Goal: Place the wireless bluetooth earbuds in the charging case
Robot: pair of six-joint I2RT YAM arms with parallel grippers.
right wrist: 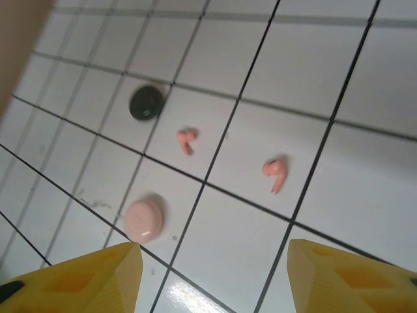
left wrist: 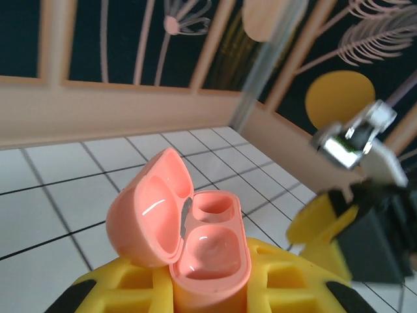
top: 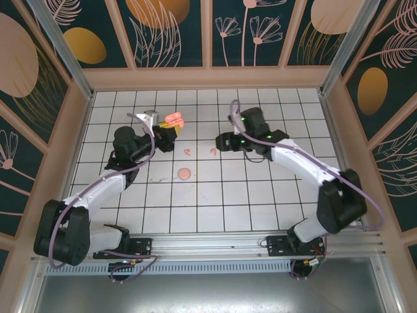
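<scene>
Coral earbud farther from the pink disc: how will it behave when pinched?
The earbud looks tiny and hard, so it is probably very light and stiff. Its rounded bulb may slip out of the open right gripper. Lying flat with its stem out, it should pivot rather than roll far.

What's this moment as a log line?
left hand: shut on open, empty pink charging case | right hand: open, facing two pink earbuds

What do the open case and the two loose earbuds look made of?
Charging case: probably smooth, glossy coral plastic, judging by the bright highlights inside its lid and wells. Earbuds: seemingly matching coral moulded plastic with a duller sheen, though too small to be sure.
</scene>
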